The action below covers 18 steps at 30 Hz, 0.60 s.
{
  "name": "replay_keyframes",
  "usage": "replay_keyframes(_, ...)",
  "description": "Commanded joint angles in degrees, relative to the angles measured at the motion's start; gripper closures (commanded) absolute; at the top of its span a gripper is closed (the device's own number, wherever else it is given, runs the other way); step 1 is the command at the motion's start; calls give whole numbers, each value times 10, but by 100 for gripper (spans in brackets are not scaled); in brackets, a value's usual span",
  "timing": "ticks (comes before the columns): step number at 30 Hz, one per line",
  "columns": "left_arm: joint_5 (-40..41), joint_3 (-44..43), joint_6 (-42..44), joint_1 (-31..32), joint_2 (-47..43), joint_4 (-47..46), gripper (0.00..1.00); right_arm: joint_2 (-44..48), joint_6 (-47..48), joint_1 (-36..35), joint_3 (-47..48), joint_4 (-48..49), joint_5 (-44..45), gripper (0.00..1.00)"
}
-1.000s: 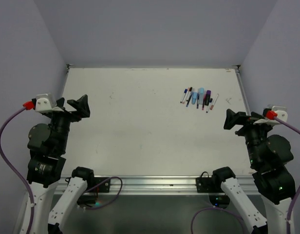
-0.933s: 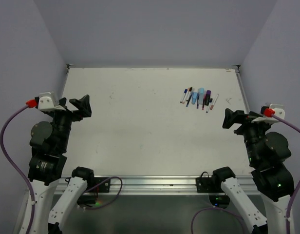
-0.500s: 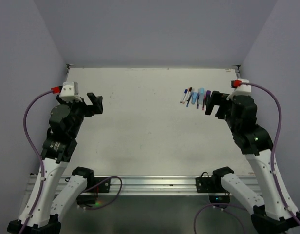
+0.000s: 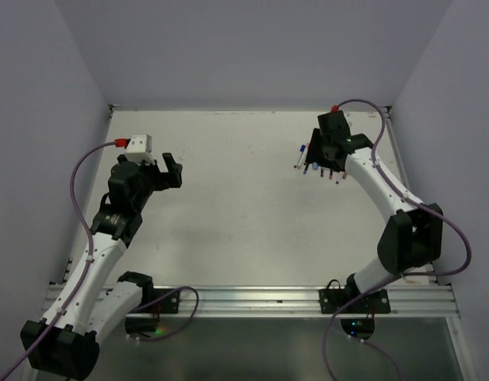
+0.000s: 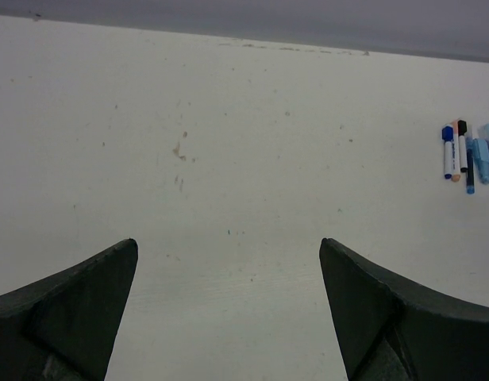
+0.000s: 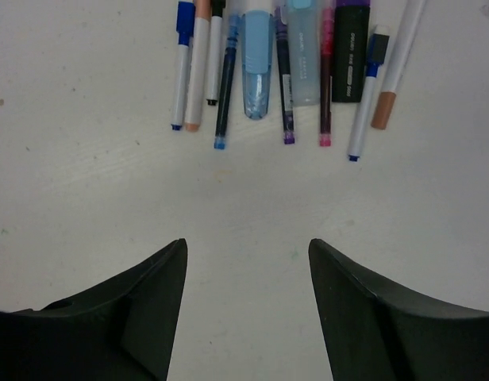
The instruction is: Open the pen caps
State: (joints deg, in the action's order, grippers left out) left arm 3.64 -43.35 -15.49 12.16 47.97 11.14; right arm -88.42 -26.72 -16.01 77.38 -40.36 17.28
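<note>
The pens (image 6: 258,63) lie side by side in a row on the white table, white, dark blue, light blue, purple, pink and black bodied. The pen caps, such as a blue one (image 6: 185,13) and a brown one (image 6: 383,109), look to be on their pens. My right gripper (image 6: 246,242) is open and empty, hovering just short of the row's tips. In the top view it (image 4: 322,155) hangs over the pens (image 4: 302,156) and hides part of the row. My left gripper (image 4: 171,171) is open and empty at mid-left, far from the pens (image 5: 459,151).
The white table (image 4: 229,198) has grey walls on its left, far and right sides. The right arm (image 4: 387,190) stretches from the near right towards the far right. A metal rail (image 4: 252,298) runs along the near edge.
Both arms have come down from their raised pose and reached out. The right gripper swung away from the near right to above the pens. The left gripper moved a little forward and right.
</note>
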Motion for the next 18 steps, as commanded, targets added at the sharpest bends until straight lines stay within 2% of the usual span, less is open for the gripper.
replay_keyframes(1, 0, 21, 1, 3, 5, -59, 0, -74, -39, 2, 72, 38, 16, 34)
replay_keyframes(5, 8, 28, 4, 3, 13, -57, 0, -186, -47, 2, 146, 54, 22, 42)
replay_keyframes(12, 20, 30, 6, 2, 33, -56, 0, -314, -62, 2, 238, 67, 13, 55)
replay_keyframes(18, 24, 28, 6, 0, 50, -56, 0, -373, -63, 2, 283, 76, 7, 65)
